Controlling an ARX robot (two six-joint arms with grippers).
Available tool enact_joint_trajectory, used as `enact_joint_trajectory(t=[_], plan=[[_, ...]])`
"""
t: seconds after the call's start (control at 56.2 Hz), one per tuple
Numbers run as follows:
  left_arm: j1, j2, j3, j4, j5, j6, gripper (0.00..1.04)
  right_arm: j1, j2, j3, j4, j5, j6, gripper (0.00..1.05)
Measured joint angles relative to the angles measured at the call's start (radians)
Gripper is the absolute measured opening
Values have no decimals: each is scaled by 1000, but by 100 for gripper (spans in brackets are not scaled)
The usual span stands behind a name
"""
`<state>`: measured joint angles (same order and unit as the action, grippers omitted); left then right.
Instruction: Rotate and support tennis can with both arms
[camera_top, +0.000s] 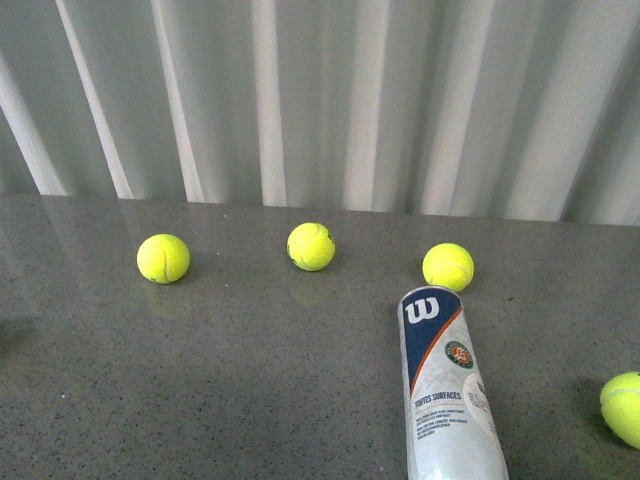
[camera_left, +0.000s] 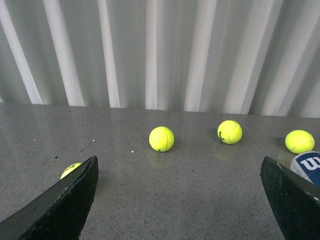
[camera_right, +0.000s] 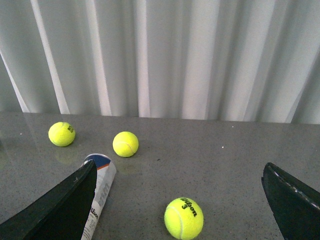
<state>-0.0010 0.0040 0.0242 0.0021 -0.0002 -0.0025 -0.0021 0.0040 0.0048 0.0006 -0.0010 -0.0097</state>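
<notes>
The tennis can (camera_top: 447, 390) lies on its side on the grey table, right of centre, its navy Wilson end pointing away from me. Neither arm shows in the front view. In the left wrist view my left gripper (camera_left: 180, 200) is open and empty, its black fingers (camera_left: 65, 202) wide apart over bare table; the can's end (camera_left: 309, 167) peeks past one finger. In the right wrist view my right gripper (camera_right: 180, 202) is open and empty; the can (camera_right: 100, 187) lies beside one finger, partly hidden by it.
Three tennis balls (camera_top: 163, 258) (camera_top: 311, 246) (camera_top: 448, 267) lie in a row at the back of the table, another (camera_top: 623, 408) at the right edge. A ball marked Wilson 3 (camera_right: 184, 218) lies between the right fingers. A white curtain (camera_top: 320, 100) hangs behind the table.
</notes>
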Motion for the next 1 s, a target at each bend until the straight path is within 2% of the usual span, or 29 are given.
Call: enact_joint_trajectory(t=[0.267, 0.302, 0.356, 0.373, 0.427, 0.533, 0.658, 0.782, 0.907, 0.996], plan=[[0, 0, 0, 0, 0, 0, 98, 0, 0, 0, 0, 0, 0, 98], [0, 0, 0, 0, 0, 0, 98, 10, 32, 31, -81, 24, 34, 98], [0, 0, 0, 0, 0, 0, 98, 37, 200, 164, -297, 84, 112, 98], [0, 0, 0, 0, 0, 0, 98, 38, 240, 193, -306, 82, 122, 98], [0, 0, 0, 0, 0, 0, 98, 2, 366, 291, -211, 41, 171, 98], [0, 0, 0, 0, 0, 0, 98, -103, 578, 437, -2, 31, 242, 98], [0, 0, 0, 0, 0, 0, 98, -131, 855, 577, 98, 69, 309, 98], [0, 0, 0, 0, 0, 0, 98, -104, 1142, 714, 94, 114, 346, 98], [0, 0, 0, 0, 0, 0, 98, -44, 1365, 840, 16, 101, 374, 98], [0, 0, 0, 0, 0, 0, 98, 29, 1515, 909, -53, 68, 372, 98]])
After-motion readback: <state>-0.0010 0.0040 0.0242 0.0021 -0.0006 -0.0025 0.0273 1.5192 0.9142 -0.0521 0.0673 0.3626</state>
